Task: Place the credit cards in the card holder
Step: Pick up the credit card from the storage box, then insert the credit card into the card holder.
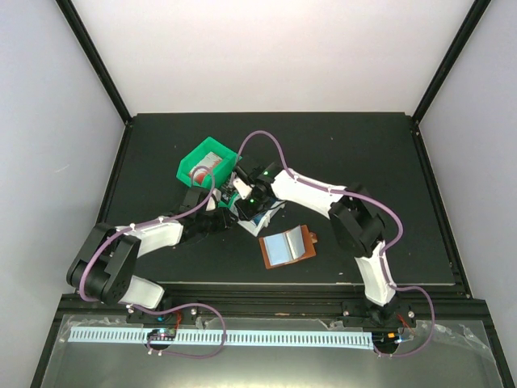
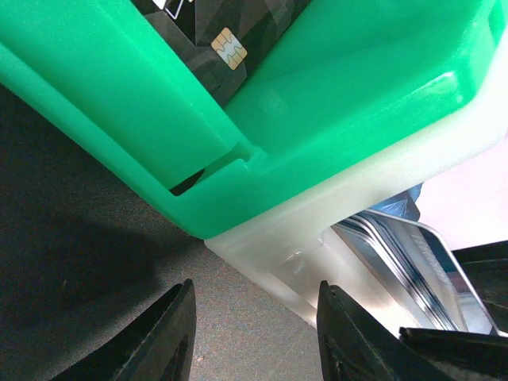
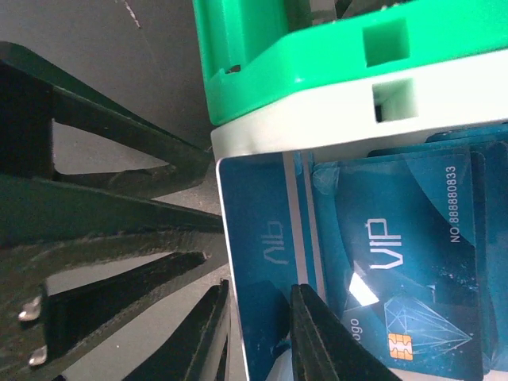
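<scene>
Worktop (image 1: 363, 145): black and flat, across the middle of the top view.
Green bin (image 1: 206, 166): just up and left of the middle, touching the white bin. A dark card (image 2: 214, 40) with a gold chip lies in it.
White bin (image 2: 357, 198): holds a pile of blue cards.
Left hand (image 2: 255, 286): fingers partly open and holding nothing, near the white bin's corner.
Right hand (image 3: 260, 286): fingers close together over the leftmost blue card (image 3: 258, 230). You cannot tell if it pinches.
Card holder (image 1: 287, 246): lies open, down and right of the bins.
Credit cards (image 3: 397, 262): probably light, thin, stiff and slippery. Lift one by a free edge, then pinch both flat sides gently.
</scene>
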Controlling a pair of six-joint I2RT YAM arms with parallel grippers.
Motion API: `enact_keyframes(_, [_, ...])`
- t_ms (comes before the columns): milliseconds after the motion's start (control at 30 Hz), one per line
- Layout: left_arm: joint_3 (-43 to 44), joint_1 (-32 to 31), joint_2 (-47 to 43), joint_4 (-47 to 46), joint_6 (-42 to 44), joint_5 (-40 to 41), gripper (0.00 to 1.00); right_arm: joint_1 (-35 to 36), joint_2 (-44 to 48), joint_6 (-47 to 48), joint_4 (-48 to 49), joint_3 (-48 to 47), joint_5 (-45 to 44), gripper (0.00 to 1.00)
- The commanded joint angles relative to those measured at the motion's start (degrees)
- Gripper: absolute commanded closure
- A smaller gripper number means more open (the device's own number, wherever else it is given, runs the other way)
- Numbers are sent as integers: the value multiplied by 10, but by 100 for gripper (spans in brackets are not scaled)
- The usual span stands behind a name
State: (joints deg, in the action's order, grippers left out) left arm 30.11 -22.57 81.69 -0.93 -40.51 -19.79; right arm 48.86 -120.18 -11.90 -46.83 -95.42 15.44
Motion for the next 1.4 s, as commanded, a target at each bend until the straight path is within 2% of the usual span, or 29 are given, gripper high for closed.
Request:
enact_keyframes(0, [-1,2,-8,-8,8,4,56,3,36,-2,19,9,27,76])
enact_keyframes(300, [6,1,-17,-7,7,1,56,2,70,-10,29,35,16,88])
enact_keyframes(533, [14,1,-22,2,11,5,56,3,90,-31,39,40,-62,97])
enact_keyframes(667, [16,1,-50,14,14,18,54,2,118,-43,49,44,-113,97])
enact_keyframes(767, [13,-1,-78,21,20,22,49,3,167,-50,73,72,-135,97])
enact_keyframes(933, [10,-15,-132,47,31,26,42,2,270,-96,107,160,-176,97])
enact_keyframes(1067, [-5,-49,-184,53,27,30,36,2,380,-153,140,267,-182,97])
enact_keyframes(1233, [-35,-119,-240,52,15,63,33,2,496,-229,202,426,-155,96])
enact_keyframes(1367, [-65,-195,-257,19,9,111,35,1,535,-270,239,519,-138,95])
